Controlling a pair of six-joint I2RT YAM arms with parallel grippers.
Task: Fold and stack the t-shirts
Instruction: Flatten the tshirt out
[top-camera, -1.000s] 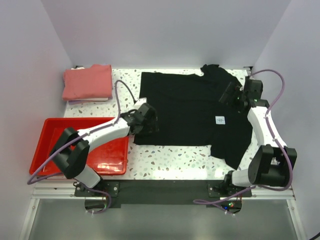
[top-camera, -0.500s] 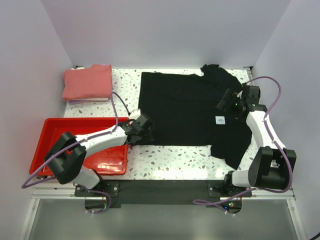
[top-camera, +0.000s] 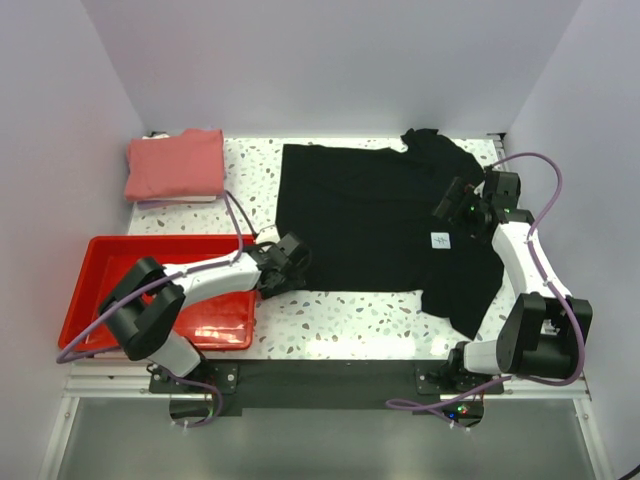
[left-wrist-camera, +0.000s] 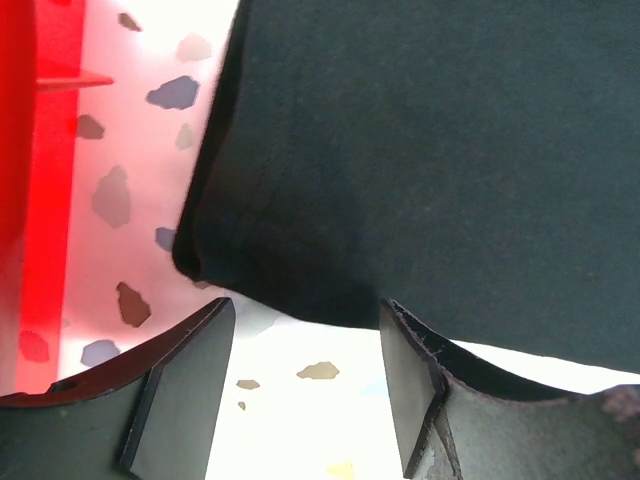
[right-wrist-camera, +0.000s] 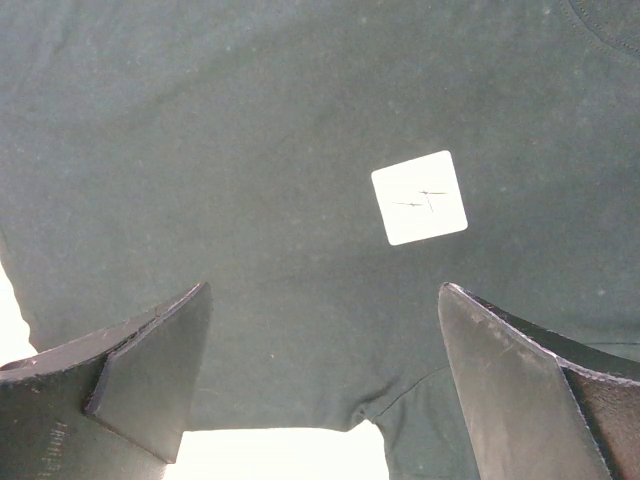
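The black t-shirt (top-camera: 380, 220) lies spread flat across the centre and right of the speckled table (top-camera: 340, 315), with its hem to the left and one sleeve at the far side and one at the near side on the right. A small white square label (right-wrist-camera: 419, 197) sits on its right half. The salmon-pink t-shirt (top-camera: 175, 163) rests folded into a rectangle at the far left corner, well apart from the black one.

The red plastic tray (top-camera: 215, 318) stands at the near left, just beside the black shirt's hem. The left arm stretches low across the tray's far right corner.

The left gripper (left-wrist-camera: 305, 310) is at the shirt's near-left corner. Its jaws are spread, and the hem corner lies just ahead of the gap, not pinched.

The right arm reaches up the table's right side, with the wrist turned inward. The right gripper (right-wrist-camera: 325, 290) hangs over the shirt with its jaws wide apart, holding nothing, and the label is just beyond the fingertips.
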